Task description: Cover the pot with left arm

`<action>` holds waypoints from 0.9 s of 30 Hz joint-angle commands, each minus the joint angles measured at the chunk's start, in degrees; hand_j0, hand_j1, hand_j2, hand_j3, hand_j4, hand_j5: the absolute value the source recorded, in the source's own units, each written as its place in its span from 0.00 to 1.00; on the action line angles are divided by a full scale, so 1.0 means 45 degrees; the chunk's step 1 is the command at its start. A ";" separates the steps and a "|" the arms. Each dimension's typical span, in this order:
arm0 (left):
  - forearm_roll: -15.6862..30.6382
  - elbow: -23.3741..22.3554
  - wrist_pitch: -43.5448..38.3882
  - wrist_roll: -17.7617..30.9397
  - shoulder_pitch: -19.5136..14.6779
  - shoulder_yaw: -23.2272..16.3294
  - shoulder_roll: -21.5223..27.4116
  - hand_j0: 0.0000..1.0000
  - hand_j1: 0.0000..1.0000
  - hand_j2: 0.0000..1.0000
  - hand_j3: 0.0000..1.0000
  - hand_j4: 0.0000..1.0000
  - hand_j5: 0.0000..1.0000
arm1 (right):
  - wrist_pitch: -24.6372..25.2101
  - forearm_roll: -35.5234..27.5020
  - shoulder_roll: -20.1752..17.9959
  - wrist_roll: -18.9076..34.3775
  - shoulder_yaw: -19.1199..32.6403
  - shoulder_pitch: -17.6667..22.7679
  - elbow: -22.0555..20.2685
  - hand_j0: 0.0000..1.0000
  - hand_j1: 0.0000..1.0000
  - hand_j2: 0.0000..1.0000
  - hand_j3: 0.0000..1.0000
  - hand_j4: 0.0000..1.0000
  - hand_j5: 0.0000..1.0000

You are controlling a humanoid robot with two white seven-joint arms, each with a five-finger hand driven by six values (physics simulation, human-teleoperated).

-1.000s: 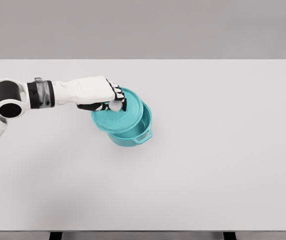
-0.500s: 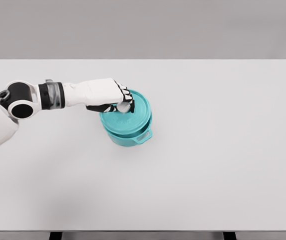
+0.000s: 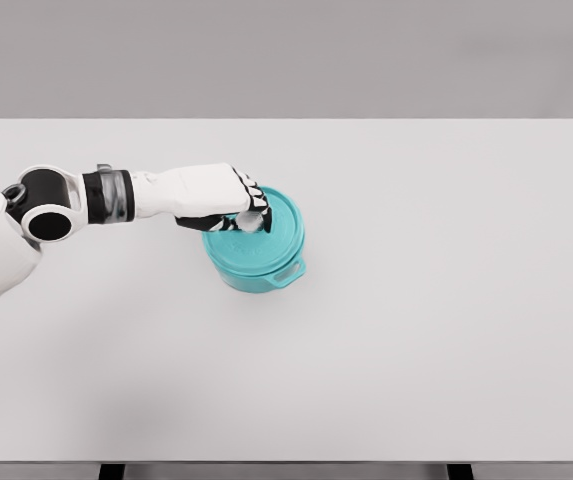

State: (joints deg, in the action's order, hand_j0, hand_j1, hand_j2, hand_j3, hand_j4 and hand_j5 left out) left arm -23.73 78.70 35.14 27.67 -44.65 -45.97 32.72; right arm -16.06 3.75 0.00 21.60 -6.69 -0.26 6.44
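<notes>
Now the left hand (image 3: 238,205) is gripping the knob of the teal lid (image 3: 266,235), fingers curled over it from the left, while the lid is sitting on the teal pot (image 3: 264,272) left of the surface's (image 3: 446,300) middle.

Matt teal pot (image 3: 262,272) and lid (image 3: 266,235); smooth matt table (image 3: 446,300).

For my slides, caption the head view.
Left hand lowers teal lid onto teal pot on white table.

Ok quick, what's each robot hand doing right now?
Left robot hand: closed on the knob of the teal lid, which sits on the pot.
Right robot hand: not in view.
</notes>
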 commanded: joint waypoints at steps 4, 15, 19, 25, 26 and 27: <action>0.0077 0.0012 -0.0031 -0.0016 0.0019 0.0020 0.0014 0.72 0.72 0.72 0.72 0.72 0.72 | -0.0006 0.0007 -0.0001 0.0005 0.0002 0.0000 -0.0006 1.00 1.00 1.00 1.00 1.00 1.00; 0.0097 -0.0008 -0.0031 -0.0035 -0.0058 0.0156 0.0131 1.00 1.00 1.00 1.00 1.00 1.00 | -0.0006 0.0007 -0.0001 0.0005 0.0002 0.0000 -0.0006 1.00 1.00 1.00 1.00 1.00 1.00; 0.0604 0.0129 -0.0031 -0.0094 -0.0273 0.0176 0.0385 1.00 1.00 1.00 1.00 1.00 1.00 | -0.0006 0.0007 -0.0001 0.0005 0.0002 0.0000 -0.0006 1.00 1.00 1.00 1.00 1.00 1.00; 0.1112 0.0578 -0.0031 -0.0074 -0.0293 0.0137 0.0443 1.00 1.00 1.00 1.00 1.00 1.00 | -0.0006 0.0007 -0.0001 0.0005 0.0002 0.0000 0.0013 1.00 1.00 1.00 1.00 1.00 1.00; 0.1229 0.0598 -0.0031 -0.0074 -0.0293 0.0156 0.0658 1.00 1.00 1.00 1.00 1.00 1.00 | -0.0006 0.0007 -0.0001 0.0005 0.0002 0.0000 -0.0006 1.00 1.00 1.00 1.00 1.00 1.00; 0.1522 0.0617 -0.0031 -0.0055 -0.0313 0.0156 0.0833 1.00 1.00 1.00 1.00 1.00 1.00 | -0.0006 0.0007 -0.0001 0.0005 0.0002 0.0000 -0.0006 1.00 1.00 1.00 1.00 1.00 1.00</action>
State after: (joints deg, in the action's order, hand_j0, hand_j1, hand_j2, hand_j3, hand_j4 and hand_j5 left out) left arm -18.60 81.21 35.12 27.37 -46.14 -45.33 35.51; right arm -16.06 3.75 0.00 21.60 -6.69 -0.26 6.45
